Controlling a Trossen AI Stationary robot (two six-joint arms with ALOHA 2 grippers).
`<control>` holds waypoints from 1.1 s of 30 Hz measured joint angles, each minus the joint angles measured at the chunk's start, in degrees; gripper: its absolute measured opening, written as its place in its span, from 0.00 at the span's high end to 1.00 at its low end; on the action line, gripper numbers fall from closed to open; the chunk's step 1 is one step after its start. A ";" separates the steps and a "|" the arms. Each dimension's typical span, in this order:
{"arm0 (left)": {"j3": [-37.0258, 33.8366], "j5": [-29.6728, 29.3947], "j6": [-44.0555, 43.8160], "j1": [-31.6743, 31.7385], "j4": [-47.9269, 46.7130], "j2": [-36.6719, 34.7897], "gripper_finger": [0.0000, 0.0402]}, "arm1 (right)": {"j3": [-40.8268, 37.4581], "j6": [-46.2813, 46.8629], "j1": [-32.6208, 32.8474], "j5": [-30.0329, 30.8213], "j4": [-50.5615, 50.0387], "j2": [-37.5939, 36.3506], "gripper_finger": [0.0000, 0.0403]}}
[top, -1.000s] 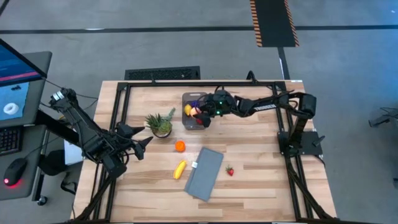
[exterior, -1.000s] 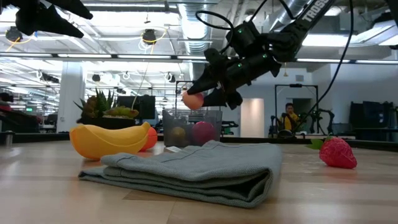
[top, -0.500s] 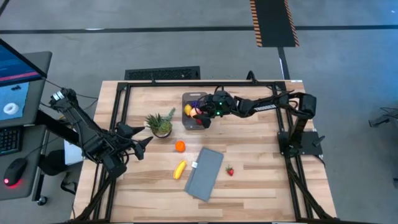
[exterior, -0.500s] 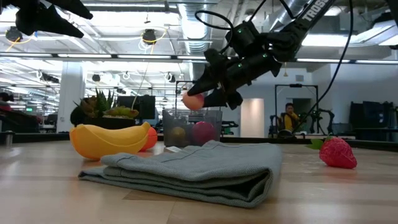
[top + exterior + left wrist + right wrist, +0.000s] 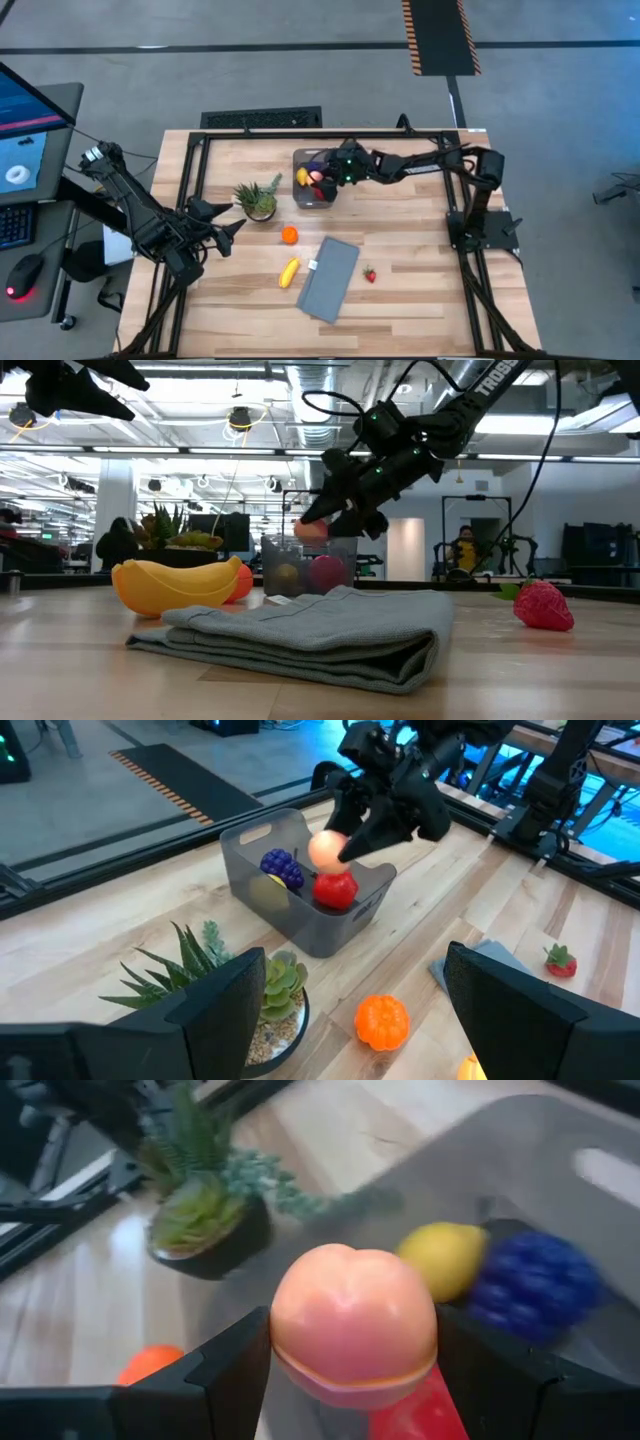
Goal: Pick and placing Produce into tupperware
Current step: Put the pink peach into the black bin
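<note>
The tupperware (image 5: 312, 192), a clear-grey tub, stands far of the table's middle. Inside it lie a yellow lemon (image 5: 440, 1260), purple grapes (image 5: 535, 1285) and a red piece (image 5: 335, 890). My right gripper (image 5: 326, 179) is over the tub, shut on a pink peach (image 5: 352, 1325) that hangs just above the rim (image 5: 310, 530). An orange (image 5: 289, 235), a banana (image 5: 289, 272) and a strawberry (image 5: 370, 274) lie on the table nearer the front. My left gripper (image 5: 234, 222) waits open at the table's left edge, nothing between its fingers. My right gripper pinches the peach by its two opposite sides (image 5: 285, 1330) between the two fingers. The fingers slant down from the table's right side. The peach is lifted clear, over the tub's opening and above the red piece (image 5: 420, 1410).
A small potted plant (image 5: 258, 200) stands left of the tub. A folded grey cloth (image 5: 329, 278) lies between banana and strawberry. A black frame (image 5: 200, 150) runs round the table's edges. Bare wood lies at the right and the near left.
My right gripper has tipped a little further down over the tub. The peach, still in its hold, has come lower, close to the tub's rim.
</note>
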 joint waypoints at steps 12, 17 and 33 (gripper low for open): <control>0.00 0.58 -0.06 -0.01 -0.13 0.00 0.27 | 4.67 1.05 2.53 -0.21 -2.23 6.18 0.30; 0.00 1.90 -0.06 -0.02 -0.16 0.02 0.27 | 4.66 1.10 2.43 -0.10 -2.06 6.17 0.30; 0.00 0.52 -0.02 -0.01 -0.57 0.02 0.27 | 4.66 2.11 0.45 -8.04 -1.43 6.17 0.24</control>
